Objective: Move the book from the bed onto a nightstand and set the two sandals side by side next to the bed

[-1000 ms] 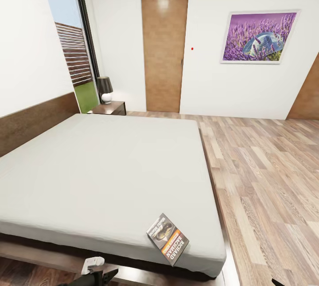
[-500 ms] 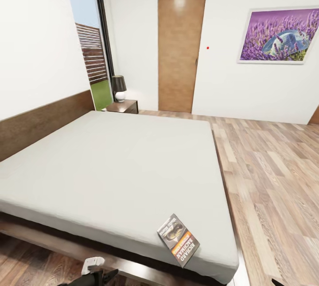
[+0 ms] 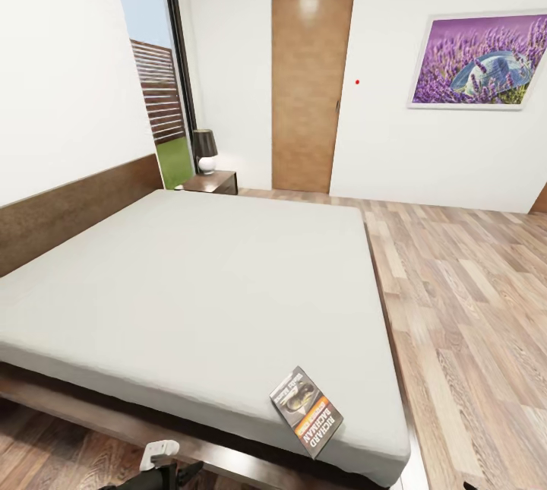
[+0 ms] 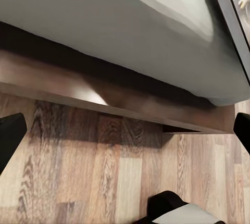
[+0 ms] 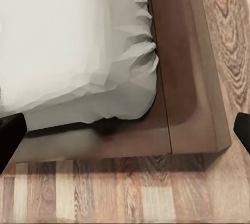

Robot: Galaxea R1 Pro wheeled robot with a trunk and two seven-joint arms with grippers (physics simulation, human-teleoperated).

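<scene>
One book [image 3: 306, 411] was seen flat on the bed [image 3: 190, 277] near its corner; both grippers' fingers [image 4: 10, 135] [image 5: 10, 135] were spread, empty.

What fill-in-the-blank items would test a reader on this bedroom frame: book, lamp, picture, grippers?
1. The book lies on the bed's ____ mattress, near its corner.
2. The lamp stands on the ____ beside the headboard.
3. The picture on the wall shows ____ flowers.
4. The left gripper's fingers stand wide apart, so it is ____.

Missing words: white; nightstand; purple; open
</scene>
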